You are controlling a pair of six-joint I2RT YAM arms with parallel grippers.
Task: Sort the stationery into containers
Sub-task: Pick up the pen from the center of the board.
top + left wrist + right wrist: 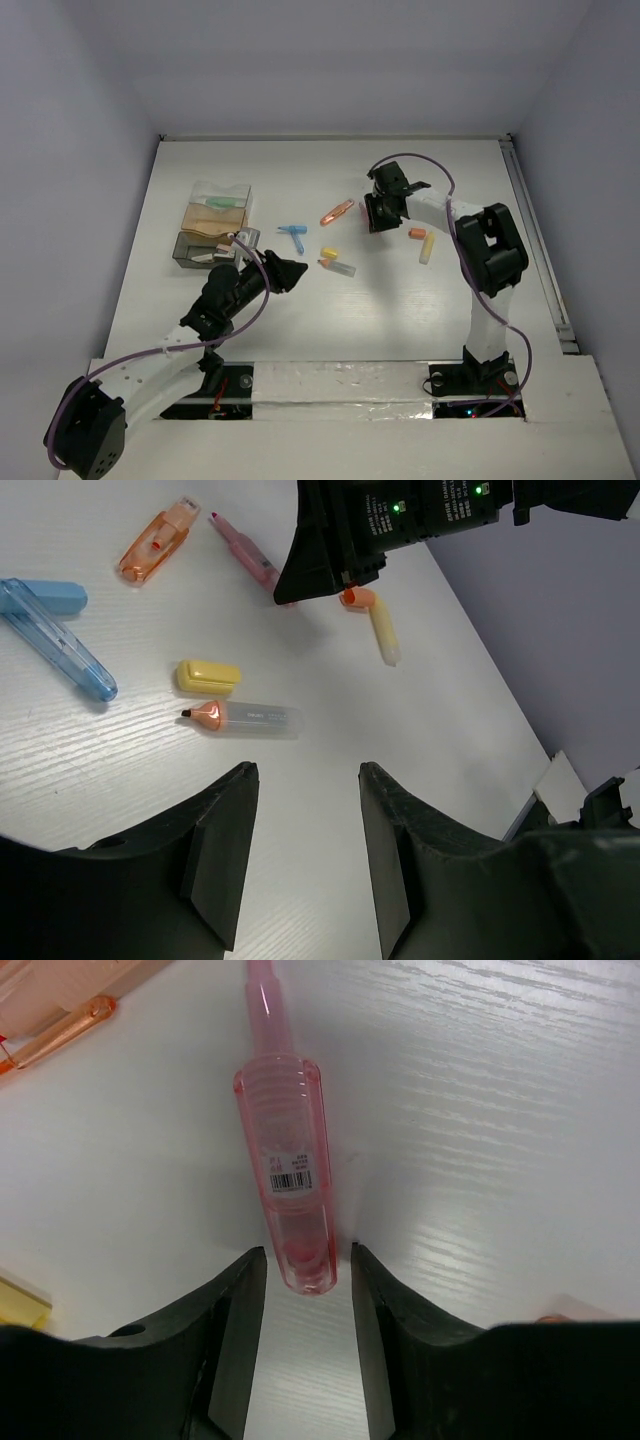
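The left gripper [308, 775] hovers over the table [430, 780], jaws spread with nothing between them. Just beyond it lie a clear highlighter with an orange tip [245, 718] and a yellow cap [208, 675], then two blue pieces [60, 645] to the left. Farther on, the right gripper [308, 1255] is low over the table, jaws parted to either side of the pink highlighter [290, 1160]; thin slivers of table show beside its barrel. An orange piece [155, 545] lies near it. The container [215, 225] sits at the far left with a green piece [222, 203] inside.
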